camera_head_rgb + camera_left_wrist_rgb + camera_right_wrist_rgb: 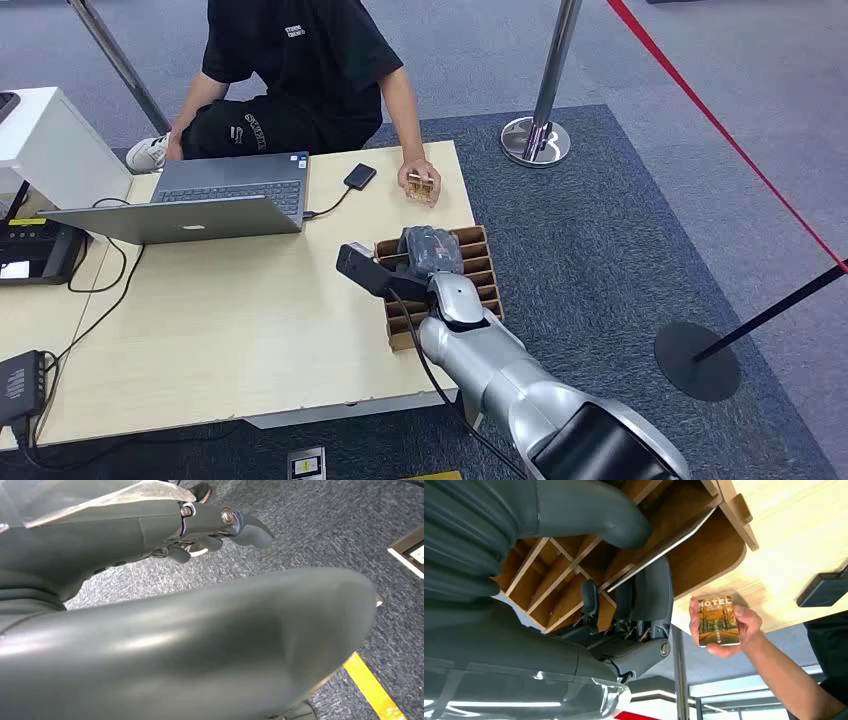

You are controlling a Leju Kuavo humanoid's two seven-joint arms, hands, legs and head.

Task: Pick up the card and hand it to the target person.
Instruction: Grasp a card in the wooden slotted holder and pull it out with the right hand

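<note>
"HOTEL" on the person's card (719,621)

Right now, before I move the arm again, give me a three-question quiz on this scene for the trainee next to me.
1. True or false: the right hand is over the slotted wooden card holder.
2. What does the person's hand hold? A) a phone B) a card printed HOTEL C) a cable
3. Fill in: the white card lies between the right hand's thumb and its ____.

Key
1. True.
2. B: the HOTEL card, held at the table edge.
3. Fingers, with the card still in a slot of the holder.
</note>
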